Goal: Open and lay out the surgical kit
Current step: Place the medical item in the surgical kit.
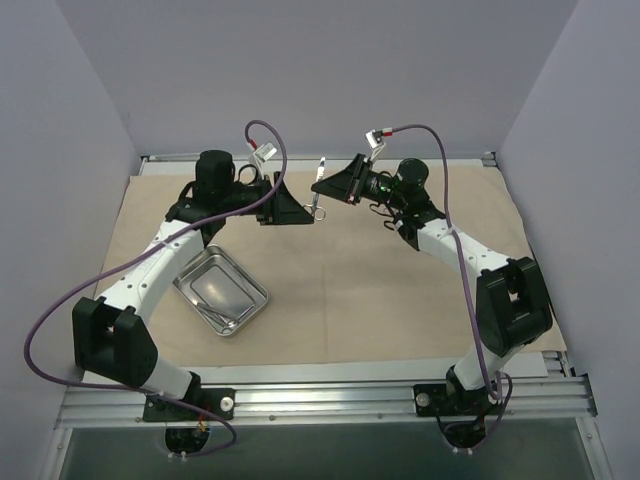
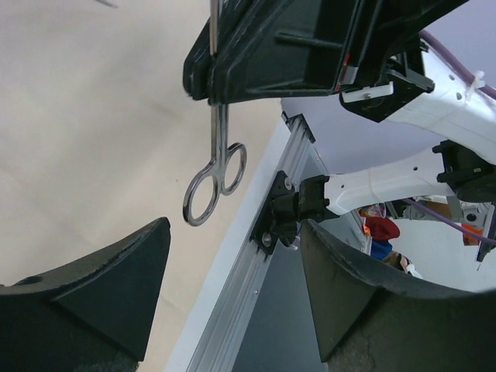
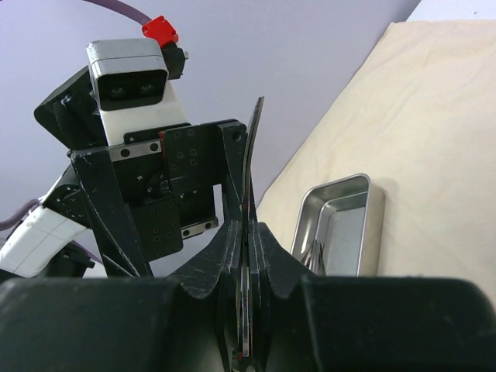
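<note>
The beige cloth wrap lies spread flat over the table. The steel tray sits on it at the left, with a few thin instruments in its near corner. My right gripper is shut on a pair of scissors and holds them in the air, tip up and finger rings down. In the left wrist view the scissors hang from the right gripper. My left gripper is open and empty just left of the scissors, not touching them. The tray also shows in the right wrist view.
An aluminium rail runs along the near table edge by the arm bases. Grey walls close in the left, back and right sides. Purple cables loop off both arms. Bare cloth lies in the middle and on the right.
</note>
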Tool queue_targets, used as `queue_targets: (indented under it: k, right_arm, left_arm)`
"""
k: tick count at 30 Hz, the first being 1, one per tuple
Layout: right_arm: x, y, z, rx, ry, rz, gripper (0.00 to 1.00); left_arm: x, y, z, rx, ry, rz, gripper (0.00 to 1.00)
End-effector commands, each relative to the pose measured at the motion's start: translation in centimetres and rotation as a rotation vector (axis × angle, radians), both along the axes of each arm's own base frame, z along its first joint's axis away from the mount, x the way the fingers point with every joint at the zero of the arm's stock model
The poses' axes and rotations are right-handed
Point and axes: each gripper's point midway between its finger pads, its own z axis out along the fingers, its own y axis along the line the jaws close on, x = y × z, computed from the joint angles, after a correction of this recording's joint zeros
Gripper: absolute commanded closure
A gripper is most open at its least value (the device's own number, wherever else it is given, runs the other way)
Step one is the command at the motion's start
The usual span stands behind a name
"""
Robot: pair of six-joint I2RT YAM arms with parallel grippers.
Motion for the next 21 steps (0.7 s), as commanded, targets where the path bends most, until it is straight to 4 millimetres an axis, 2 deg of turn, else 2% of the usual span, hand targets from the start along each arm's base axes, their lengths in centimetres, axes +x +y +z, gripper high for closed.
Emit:
queue_targets:
  k: [1,4,5,11,14,17,18,19,20,21]
  right_arm:
    - [-2.1,-0.4,4.7,0.077,-0.138,0.041,1.00]
    - [-2.4,-0.4,4.5,0.083,-0.133,0.054,1.00]
    - [-2.4,-0.4,4.5,0.084,-0.135,0.056,1.00]
    - [-2.7,-0.4,4.7,0.091,-0.130,0.068,1.00]
    - [-2.7,-0.3,4.7,0.089,-0.123,0.072,1.00]
    - [-2.8,-0.4,4.7,0.086,-0.117,0.072,0.98]
    - [-2.8,-0.4,4.2,0.069,-0.087,0.070,0.90]
    - [-2.5,-0.5,3.9,0.036,-0.111,0.057,0.74]
    - [-2.4,-0.7,2.4,-0.030,-0.039,0.037,0.65]
    - [-2.2,-1.0,1.8,-0.083,-0.041,0.019,0.57]
  left_arm:
    - [-0.3,-1.0,2.3,-0.089,-0.069,-0.066,0.24]
    - [-0.4,-1.3,2.2,-0.096,-0.059,-0.073,0.35]
    - [-0.4,-1.3,2.2,-0.099,-0.057,-0.075,0.45]
    - [-0.4,-1.3,1.5,-0.098,-0.029,-0.065,0.75]
    - [-0.4,-1.2,1.3,-0.092,-0.013,-0.053,0.97]
    - [-0.3,-1.2,1.0,-0.084,-0.005,-0.051,0.98]
    - [-0.5,-1.1,0.5,-0.068,0.014,-0.044,0.98]
    - [-0.4,-0.9,0.2,-0.047,-0.001,-0.041,0.98]
    - [-0.5,-0.7,0.2,-0.031,-0.003,-0.034,0.98]
    - [-0.8,-0.5,-0.3,-0.007,0.023,-0.031,0.98]
